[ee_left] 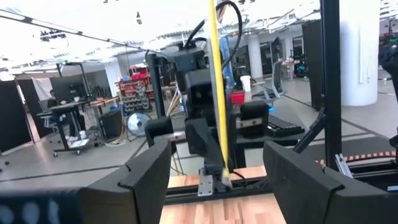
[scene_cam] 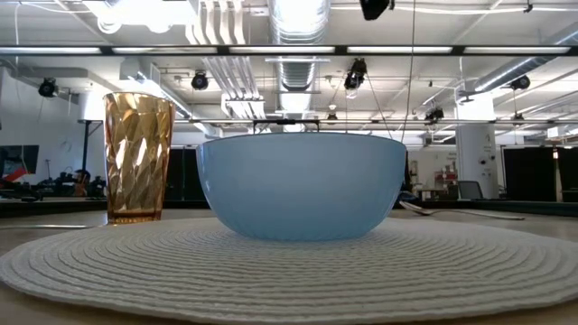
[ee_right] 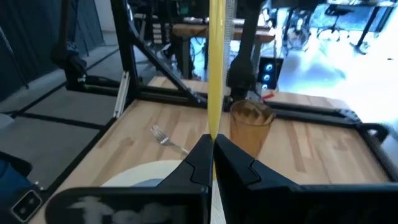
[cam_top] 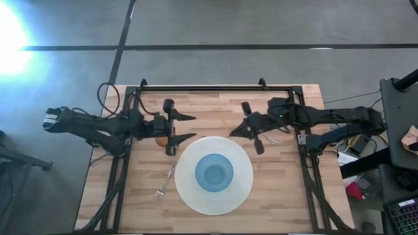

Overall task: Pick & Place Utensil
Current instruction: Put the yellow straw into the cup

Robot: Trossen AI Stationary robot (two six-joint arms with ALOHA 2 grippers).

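Wooden table (cam_top: 287,189), woven ribbed placemat (scene_cam: 271,271), glossy bowl (scene_cam: 301,185).

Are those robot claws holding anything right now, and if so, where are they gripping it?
Nothing. The left gripper is open and empty above the table; the right gripper is shut on nothing. The fork lies untouched beside the mat.

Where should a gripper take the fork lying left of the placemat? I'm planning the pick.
Grip the fork mid-handle, coming straight down with fingers across the shaft: it lies flat on the table, tines toward the front edge, and its handle end nears the placemat.
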